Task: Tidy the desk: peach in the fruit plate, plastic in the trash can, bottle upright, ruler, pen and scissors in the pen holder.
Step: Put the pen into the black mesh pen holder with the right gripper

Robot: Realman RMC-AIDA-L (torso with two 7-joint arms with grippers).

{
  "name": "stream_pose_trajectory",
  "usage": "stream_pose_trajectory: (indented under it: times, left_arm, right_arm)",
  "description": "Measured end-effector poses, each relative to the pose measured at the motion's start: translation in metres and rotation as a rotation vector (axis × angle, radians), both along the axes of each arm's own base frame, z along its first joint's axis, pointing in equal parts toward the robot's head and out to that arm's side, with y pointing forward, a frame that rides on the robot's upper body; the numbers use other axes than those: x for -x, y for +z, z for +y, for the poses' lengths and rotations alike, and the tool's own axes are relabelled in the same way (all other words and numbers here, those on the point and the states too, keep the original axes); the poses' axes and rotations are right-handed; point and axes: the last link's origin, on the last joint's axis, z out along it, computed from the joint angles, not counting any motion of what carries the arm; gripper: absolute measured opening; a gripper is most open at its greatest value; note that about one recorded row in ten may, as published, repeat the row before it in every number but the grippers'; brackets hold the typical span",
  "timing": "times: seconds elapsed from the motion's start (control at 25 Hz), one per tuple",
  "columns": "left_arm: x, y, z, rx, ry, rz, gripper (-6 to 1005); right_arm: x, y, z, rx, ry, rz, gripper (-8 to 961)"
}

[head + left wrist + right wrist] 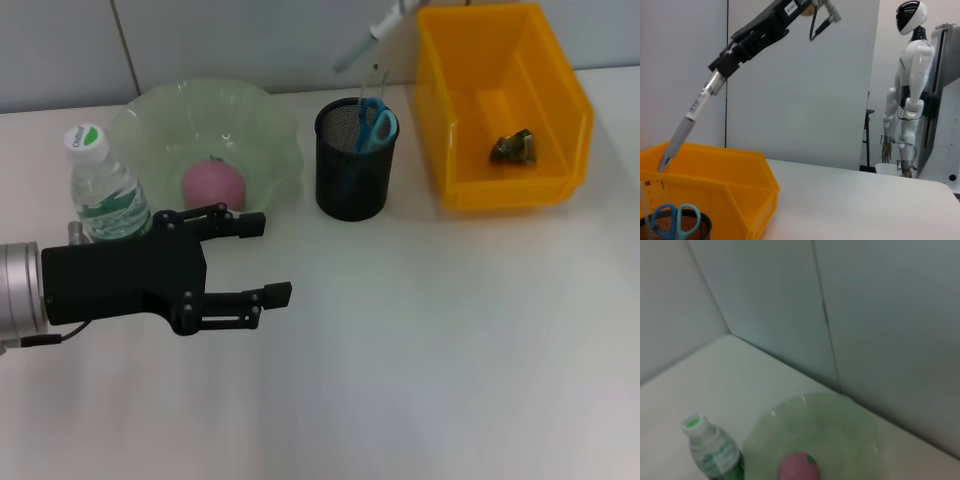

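white-and-grey pen (690,118), print unreadable, pinched in right gripper (720,67) above pen holder (355,160); left gripper (262,260) open, empty, at 8 o'clock.

A white bench (430,340) carries everything, spreading out ahead of the fingers and to both sides of them. Behind it runs a pale grey wall (230,40) with a dark vertical seam. Well beyond the fingers, past the bench's far edge, a white humanoid figure (907,85) stands upright.

Left end effector (262,258) low, fingers spread; right end effector (720,65) raised, clamped.
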Motion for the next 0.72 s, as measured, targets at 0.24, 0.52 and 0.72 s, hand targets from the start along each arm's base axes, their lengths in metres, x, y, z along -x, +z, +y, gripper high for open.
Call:
stream_pose_trajectory:
  times: [0.24,0.52,0.72]
  left_arm:
    - [-0.001,-0.001,0.000,0.009,-0.003,-0.001,832]
    - [0.003,-0.004,-0.002,0.017,0.012,0.002,832]
    - [0.005,-0.004,-0.004,0.022,0.016,0.001,832]
  right_arm:
    - [0.018,0.003,0.007,0.020,-0.059,-0.168,165]
    - [0.024,-0.023,0.021,0.080,-0.084,-0.242,168]
    - [0.021,-0.048,0.031,0.086,-0.078,-0.278,170]
